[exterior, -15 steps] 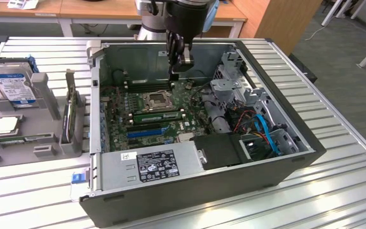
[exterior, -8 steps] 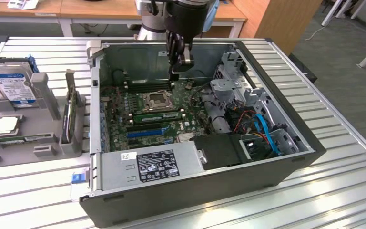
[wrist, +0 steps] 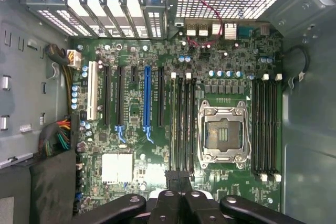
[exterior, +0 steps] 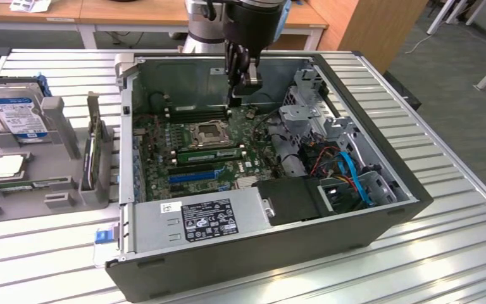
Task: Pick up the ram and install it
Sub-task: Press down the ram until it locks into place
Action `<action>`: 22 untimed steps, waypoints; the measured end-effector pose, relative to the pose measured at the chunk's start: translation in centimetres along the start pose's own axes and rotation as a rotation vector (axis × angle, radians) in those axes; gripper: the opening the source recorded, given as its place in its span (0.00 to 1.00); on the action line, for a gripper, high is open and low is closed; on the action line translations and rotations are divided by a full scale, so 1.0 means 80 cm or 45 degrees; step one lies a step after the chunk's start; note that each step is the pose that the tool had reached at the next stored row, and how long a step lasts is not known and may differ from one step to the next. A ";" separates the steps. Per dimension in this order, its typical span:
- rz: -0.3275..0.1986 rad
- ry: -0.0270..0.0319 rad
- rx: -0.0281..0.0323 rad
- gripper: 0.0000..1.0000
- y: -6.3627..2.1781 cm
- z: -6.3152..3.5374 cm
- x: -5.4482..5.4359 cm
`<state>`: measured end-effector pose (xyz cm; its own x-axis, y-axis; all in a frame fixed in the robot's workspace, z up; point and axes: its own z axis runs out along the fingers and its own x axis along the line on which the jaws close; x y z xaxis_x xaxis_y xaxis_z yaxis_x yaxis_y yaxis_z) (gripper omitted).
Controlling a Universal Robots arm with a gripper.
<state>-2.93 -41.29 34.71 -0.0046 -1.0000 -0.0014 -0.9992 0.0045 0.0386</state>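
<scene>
- The gripper [exterior: 247, 94] hangs over the open computer case [exterior: 378, 209], above the back part of the motherboard [exterior: 167, 145].
- Its fingers [wrist: 173, 181] are pressed together, and nothing is seen between them.
- In the wrist view the fingertips sit over one end of the bank of memory slots [wrist: 182, 124] that runs beside the CPU socket [wrist: 224, 132]. I cannot tell whether they touch the board or are above it.
- The ram [exterior: 209, 154], a narrow green stick with dark chips, stands in the memory slots between the CPU socket [exterior: 207, 134] and the long blue slot [exterior: 197, 174]. It lies parallel to the blue slot and is apart from the gripper.
- The CPU socket is bare, with its metal frame around it.
- A silver power supply [exterior: 200, 218] with a label fills the near side of the case.
- The case lies on its side on a slatted metal desk [exterior: 445, 266].
- On the exterior view's left, a grey holder [exterior: 57, 196] stands on the desk beside the case. It carries a hard drive [exterior: 15, 107] and a dark expansion card [exterior: 97, 152], both upright.
- A thin green strip [exterior: 19, 185] lies low in this holder; what it is I cannot tell.
</scene>
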 end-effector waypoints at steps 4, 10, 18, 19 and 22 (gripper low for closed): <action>-0.001 0.0000 0.0000 0.10 -0.006 0.000 0.000; -0.003 0.0000 0.0000 0.10 -0.011 0.000 0.000; -0.005 0.0001 0.0000 0.10 -0.021 -0.001 0.000; -0.005 0.0000 0.0000 0.10 -0.022 -0.001 0.000; -0.005 0.0002 0.0000 0.10 -0.025 -0.001 0.000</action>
<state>-0.93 -41.29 34.71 -0.0003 -1.0000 -0.0014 -0.9993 0.0003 0.0386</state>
